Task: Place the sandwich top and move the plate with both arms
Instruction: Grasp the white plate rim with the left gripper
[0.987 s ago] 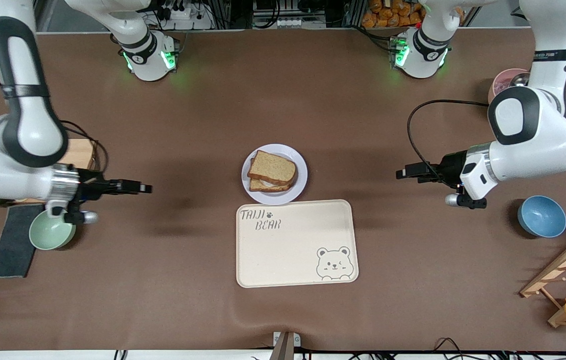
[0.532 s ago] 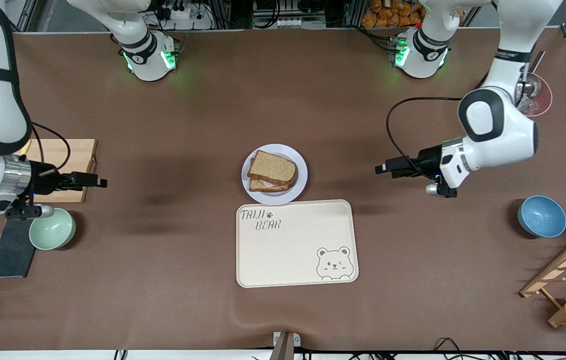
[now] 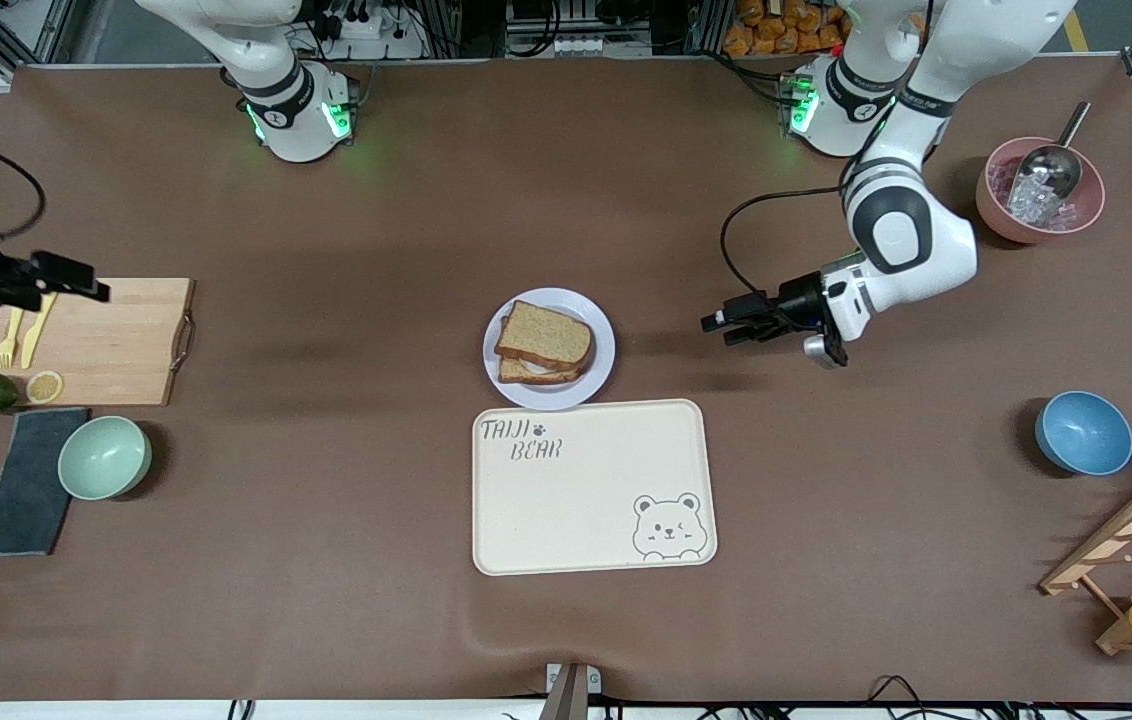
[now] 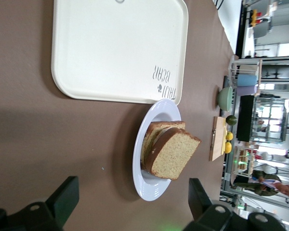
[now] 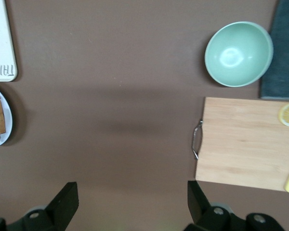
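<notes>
The sandwich top (image 3: 546,334), a plain brown slice, lies on a lower slice with egg on the pale round plate (image 3: 599,330) at mid-table. The left wrist view shows the sandwich top (image 4: 176,153) resting askew on the stack, on the plate (image 4: 143,185). My left gripper (image 3: 718,323) hovers low, open and empty, a short way from the plate toward the left arm's end; it (image 4: 133,182) faces the plate's rim. My right gripper (image 3: 88,289) is open and empty over the wooden cutting board (image 3: 106,340), well away from the plate; it (image 5: 131,190) looks down on bare table.
A cream bear tray (image 3: 591,485) lies just nearer the camera than the plate. The board carries a yellow fork (image 3: 14,335) and lemon slice (image 3: 45,385). Green bowl (image 3: 104,457), dark towel (image 3: 24,480), blue bowl (image 3: 1083,432), pink bowl with scoop (image 3: 1038,190), wooden rack (image 3: 1131,545).
The left gripper has moved in toward the plate. The right gripper has drawn back from near the green bowl to over the cutting board, and its arm has swung out of the way.
</notes>
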You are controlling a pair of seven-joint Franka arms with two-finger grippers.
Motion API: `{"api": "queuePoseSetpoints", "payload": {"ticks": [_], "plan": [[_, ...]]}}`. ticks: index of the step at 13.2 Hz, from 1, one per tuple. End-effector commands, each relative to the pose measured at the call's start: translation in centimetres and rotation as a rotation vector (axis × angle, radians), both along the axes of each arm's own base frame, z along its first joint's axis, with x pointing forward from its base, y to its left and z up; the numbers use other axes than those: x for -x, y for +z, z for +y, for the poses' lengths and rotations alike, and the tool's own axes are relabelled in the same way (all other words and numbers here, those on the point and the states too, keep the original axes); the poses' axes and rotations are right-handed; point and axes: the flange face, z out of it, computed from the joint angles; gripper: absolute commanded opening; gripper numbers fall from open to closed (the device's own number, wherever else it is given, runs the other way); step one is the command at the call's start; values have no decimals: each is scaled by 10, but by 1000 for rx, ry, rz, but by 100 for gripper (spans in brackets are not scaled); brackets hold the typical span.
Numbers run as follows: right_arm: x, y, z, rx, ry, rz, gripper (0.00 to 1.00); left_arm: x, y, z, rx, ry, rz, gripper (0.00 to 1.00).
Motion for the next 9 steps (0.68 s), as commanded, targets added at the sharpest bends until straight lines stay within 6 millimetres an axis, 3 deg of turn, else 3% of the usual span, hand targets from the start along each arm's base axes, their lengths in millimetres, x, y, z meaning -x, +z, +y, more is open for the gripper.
{"api": "queuePoseSetpoints", "payload": {"ticks": [1, 4, 7, 9], "plan": [[22, 30, 1, 31, -9, -51, 100, 5, -24, -32, 27, 3, 4, 100], [16, 12, 7, 36, -10, -55, 100, 2, -44, -55, 28, -29, 12, 100], [6, 30, 50, 108, -27, -72, 100, 4, -59, -74, 1, -66, -5, 100], [3, 32, 68, 117, -44, -68, 100, 3, -63, -82, 7, -75, -3, 92]]}}
